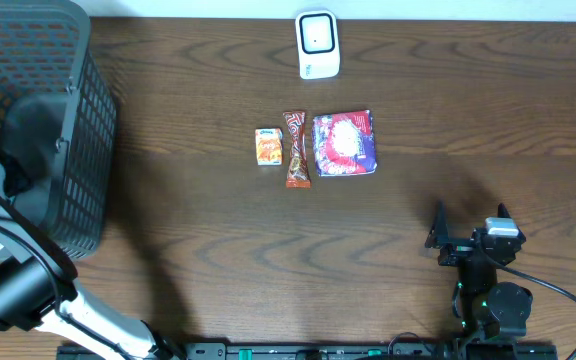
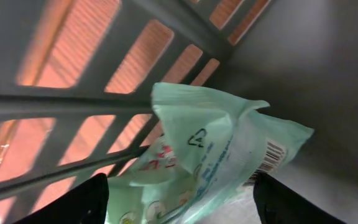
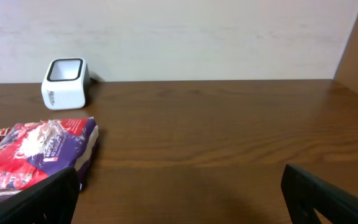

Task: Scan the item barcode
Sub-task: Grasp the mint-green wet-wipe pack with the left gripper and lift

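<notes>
So the left arm (image 1: 13, 290) comes up from 7 o'clock and dips into the black basket (image 1: 88, 150) at 9 o'clock on the desk (image 1: 188, 220). My guess is that's where the unscanned stuff lives. In the wrist view the left fingers (image 2: 73, 202) sit wide apart on either side of a crumpled mint-green packet (image 2: 216, 155) that leans against the basket's slatted wall. I don't see them pinching it yet, so it looks like the approach for a pick. The packet's barcode (image 2: 272, 155) faces out at about 3 o'clock. That's handy, since it has to end up facing the white scanner (image 1: 317, 44) at 12 o'clock. An orange carton (image 1: 268, 147), a brown wrapper (image 1: 297, 150) and a purple packet (image 1: 345, 144) lie in a tidy row mid-desk, probably the done pile. The right fingers (image 3: 42, 199) are spread fully wide with nothing in them, parked at 5 o'clock, out of the way. From overhead the green packet and the left fingers are completely hidden inside the basket. Half the barcode is folded out of sight, and the print is too blurry to read.
</notes>
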`<state>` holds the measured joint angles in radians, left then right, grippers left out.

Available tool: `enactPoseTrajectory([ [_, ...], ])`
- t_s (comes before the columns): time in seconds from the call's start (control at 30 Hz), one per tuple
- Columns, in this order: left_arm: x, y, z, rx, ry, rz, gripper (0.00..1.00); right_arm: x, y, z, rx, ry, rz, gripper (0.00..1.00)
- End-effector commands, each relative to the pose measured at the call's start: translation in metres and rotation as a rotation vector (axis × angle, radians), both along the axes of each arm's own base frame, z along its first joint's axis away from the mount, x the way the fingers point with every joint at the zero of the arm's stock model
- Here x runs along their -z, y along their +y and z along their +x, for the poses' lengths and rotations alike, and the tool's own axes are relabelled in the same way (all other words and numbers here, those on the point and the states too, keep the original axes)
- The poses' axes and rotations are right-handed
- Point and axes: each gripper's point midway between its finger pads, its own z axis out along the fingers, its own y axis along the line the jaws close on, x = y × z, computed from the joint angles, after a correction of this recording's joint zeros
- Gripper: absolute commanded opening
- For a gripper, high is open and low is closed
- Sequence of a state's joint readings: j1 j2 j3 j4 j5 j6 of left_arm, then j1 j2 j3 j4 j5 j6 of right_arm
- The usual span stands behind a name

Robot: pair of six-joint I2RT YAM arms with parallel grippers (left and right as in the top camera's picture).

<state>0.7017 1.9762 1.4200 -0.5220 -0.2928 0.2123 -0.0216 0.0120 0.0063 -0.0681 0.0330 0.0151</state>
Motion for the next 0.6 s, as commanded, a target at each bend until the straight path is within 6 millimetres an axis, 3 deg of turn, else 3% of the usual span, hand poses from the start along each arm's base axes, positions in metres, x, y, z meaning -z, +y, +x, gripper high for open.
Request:
enactPoseTrajectory([
  [0.0,0.023,-0.007,0.003,0.022,-0.026,-0.096,0.65,0.0,0.002,0.0,-0.009,-0.001,0.01,0.99],
  [0.27,0.032,-0.009,0.0,0.018,-0.009,-0.113,0.37,0.0,0.002,0.0,-0.009,-0.001,0.01,0.99],
  [0.3,0.033,-0.009,-0.001,0.018,-0.006,-0.115,0.28,0.0,0.002,0.0,-0.009,-0.001,0.01,0.99],
  [0.33,0.033,-0.01,-0.001,0.018,-0.003,-0.117,0.12,0.0,0.002,0.0,-0.009,-0.001,0.01,0.99],
  [0.37,0.033,-0.011,-0.003,0.017,0.002,-0.122,0.07,0.0,0.002,0.0,-0.009,-0.001,0.01,0.99],
  [0.5,0.022,-0.011,-0.002,-0.017,-0.03,-0.113,0.07,0.0,0.002,0.0,-0.009,-0.001,0.01,0.99],
  [0.57,0.006,-0.01,0.001,-0.071,-0.089,-0.095,0.07,0.0,0.002,0.0,-0.009,-0.001,0.01,0.99],
])
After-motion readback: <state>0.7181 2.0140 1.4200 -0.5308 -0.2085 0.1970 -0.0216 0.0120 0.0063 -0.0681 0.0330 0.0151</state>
